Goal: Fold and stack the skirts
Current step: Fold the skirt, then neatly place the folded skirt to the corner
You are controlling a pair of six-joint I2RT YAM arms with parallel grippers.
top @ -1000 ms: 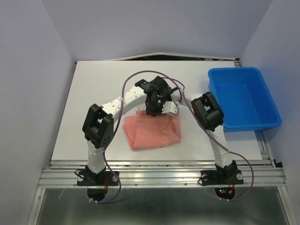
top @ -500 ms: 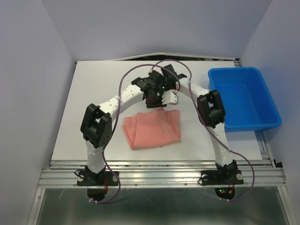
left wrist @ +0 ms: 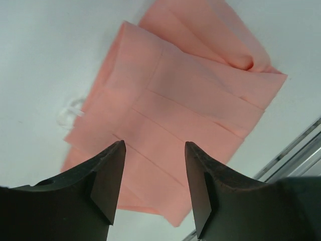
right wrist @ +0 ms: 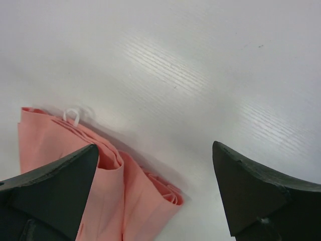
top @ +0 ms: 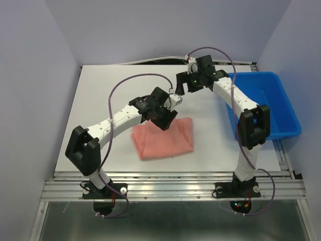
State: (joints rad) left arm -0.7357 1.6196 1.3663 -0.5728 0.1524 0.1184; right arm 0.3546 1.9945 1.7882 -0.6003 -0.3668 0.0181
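Left wrist: skirt (left wrist: 190, 100) beneath our left gripper (left wrist: 154, 150), jaws released. Our right gripper (right wrist: 155, 150), also released, is well clear of the skirt, moving away.

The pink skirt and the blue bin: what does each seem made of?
The pink skirt looks like matte cloth: it keeps pressed pleat lines and soft rolled folds. The blue bin seems to be smooth moulded plastic, with a rigid rim and even colour.

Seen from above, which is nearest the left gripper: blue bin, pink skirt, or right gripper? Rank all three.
From the left gripper:
1. pink skirt, just beneath it.
2. right gripper, farther back and right.
3. blue bin, far right edge.
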